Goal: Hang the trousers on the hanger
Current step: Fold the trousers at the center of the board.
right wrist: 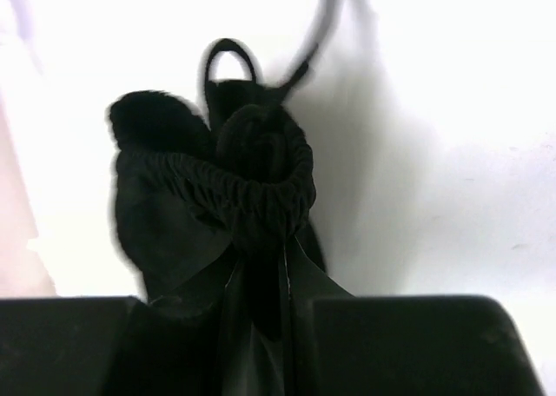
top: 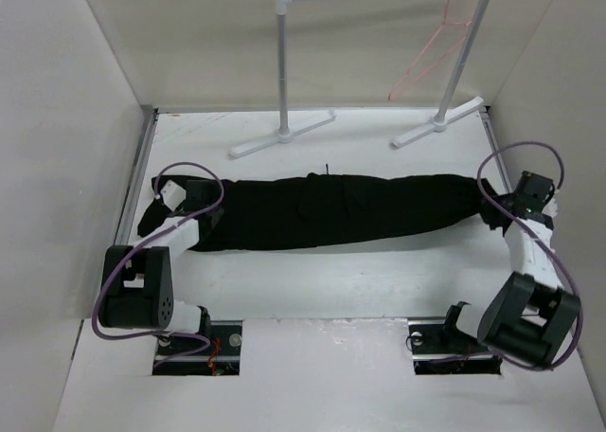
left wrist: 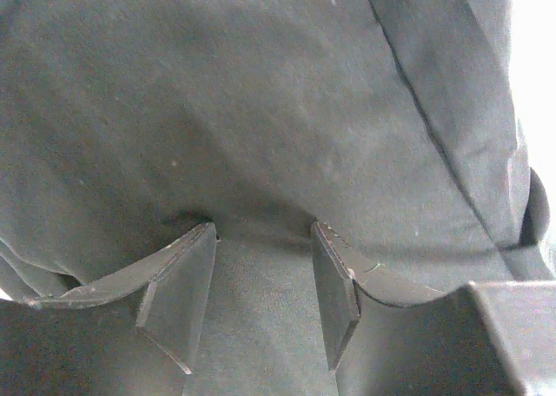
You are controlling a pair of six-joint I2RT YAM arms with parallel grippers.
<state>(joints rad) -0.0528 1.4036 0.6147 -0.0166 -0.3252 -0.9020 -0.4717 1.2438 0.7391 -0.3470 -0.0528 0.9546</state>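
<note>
At the left end of the table [top: 312, 280], the left gripper [top: 192, 209] sits on the trousers [top: 331, 209], its fingers [left wrist: 178, 283] spread apart, tips pressed into the black cloth with a strip of it lying between them. The trousers lie stretched in a long band across the table from one arm to the other, in front of the rack [top: 282, 63]; the pink hanger [top: 428, 61] hangs from the rack's bar at the far right, well apart from them. At the right end, the right gripper [top: 499, 209] has its fingers nearly together, pinching the bunched elastic cuff of a leg, a drawstring loop [right wrist: 228, 43] sticking out beyond it.
</note>
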